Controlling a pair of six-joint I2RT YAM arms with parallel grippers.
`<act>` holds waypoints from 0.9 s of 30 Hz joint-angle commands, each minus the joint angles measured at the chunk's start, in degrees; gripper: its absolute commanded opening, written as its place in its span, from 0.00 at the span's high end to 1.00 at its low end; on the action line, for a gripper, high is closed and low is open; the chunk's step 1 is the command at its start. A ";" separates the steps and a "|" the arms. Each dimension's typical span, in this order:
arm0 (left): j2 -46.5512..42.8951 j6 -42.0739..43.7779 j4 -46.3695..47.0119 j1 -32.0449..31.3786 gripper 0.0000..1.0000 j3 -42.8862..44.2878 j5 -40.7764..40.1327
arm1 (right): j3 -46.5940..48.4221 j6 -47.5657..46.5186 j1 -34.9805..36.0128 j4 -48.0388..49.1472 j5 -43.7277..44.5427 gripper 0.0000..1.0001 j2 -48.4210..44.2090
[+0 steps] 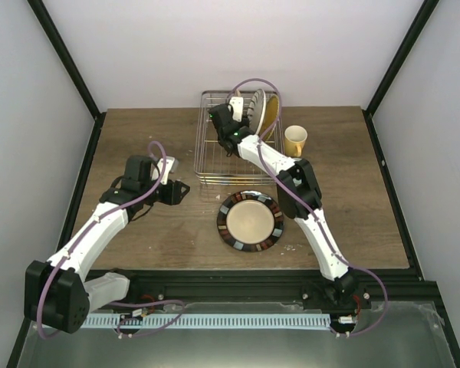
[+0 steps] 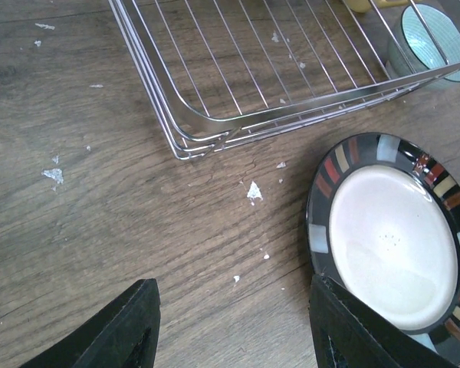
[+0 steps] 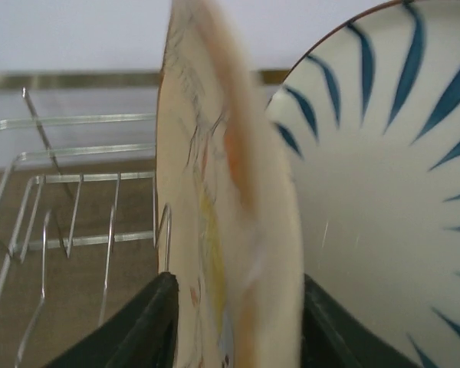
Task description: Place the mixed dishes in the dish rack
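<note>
The bowl (image 2: 433, 42) is seen only in the left wrist view. It is mint green and sits just past the near right corner of the rack (image 1: 215, 157) (image 2: 215, 115), behind the wires, and it is cut off by the edge of the frame. In the top view the right arm covers part of the rack. Plates stand on edge at its back right, but I cannot tell there which one is between the fingers. The right wrist view is very close, and the nearest plate is blurred.

The left tool (image 1: 172, 192) (image 2: 238, 337) hangs over the bench (image 1: 138, 138), left of the rack's front. Its fingers are wide apart with nothing between them.

The right tool (image 1: 240, 107) (image 3: 238, 330) is inside the rack at the back. Its fingers are parted around the lower rim of the tan plate (image 3: 230, 192), which stands upright. Just right of it stands the striped plate (image 3: 383, 192), white with dark blue stripes.

The dark plate (image 1: 251, 222) (image 2: 391, 245) lies flat on the bench just in front of the rack. It has a beige centre and coloured blocks on the rim. The yellow mug (image 1: 295, 139) stands upright just right of the rack.
</note>
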 commanded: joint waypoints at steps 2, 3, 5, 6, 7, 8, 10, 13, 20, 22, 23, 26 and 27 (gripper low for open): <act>0.59 1.06 0.87 -0.27 0.45 -0.74 0.62 | -1.94 -0.28 1.48 -4.30 -1.12 0.48 -3.65; 0.68 1.13 0.79 -0.27 0.45 -0.70 0.52 | -2.42 -0.40 1.55 -4.87 -0.80 0.44 -4.51; 1.01 1.24 0.78 -0.27 0.45 -0.63 0.53 | -3.50 -0.26 1.73 -6.14 -0.07 0.38 -6.45; 1.18 1.29 0.78 -0.29 0.45 -0.53 0.53 | -4.10 -0.39 1.86 -6.45 0.20 0.36 -7.53; 1.37 1.33 0.71 -0.28 0.45 -0.36 0.51 | -4.84 -0.66 1.95 -6.43 0.38 0.34 -8.65; 1.55 1.41 0.69 -0.27 0.45 -0.36 0.51 | -5.01 -1.13 2.06 -6.25 0.56 0.31 -10.25; 1.82 1.42 0.63 -0.28 0.45 -0.30 0.55 | -6.32 -1.18 2.33 -6.79 1.10 0.28 -12.46; 2.04 1.51 0.56 -0.27 0.45 -0.24 0.75 | -7.03 -0.52 2.61 -8.29 1.55 0.24 -16.19; 4.27 1.79 0.73 -0.27 0.44 0.00 2.38 | -15.15 0.68 2.97 -11.97 -2.85 0.24 -31.47; 6.58 2.14 -0.57 -0.29 0.39 1.16 4.63 | -22.71 0.75 2.98 -11.45 -7.47 0.24 -38.42; 8.00 2.53 -1.67 -0.28 0.39 1.96 5.59 | -26.78 0.36 3.02 -10.99 -10.10 0.24 -42.22; 12.05 2.94 -4.32 -0.45 0.38 4.67 7.91 | -36.73 0.81 3.02 -12.71 -17.50 0.24 -53.43; 13.04 2.85 -4.89 -0.62 0.39 5.47 8.23 | -38.99 1.03 3.14 -14.03 -19.59 0.24 -55.92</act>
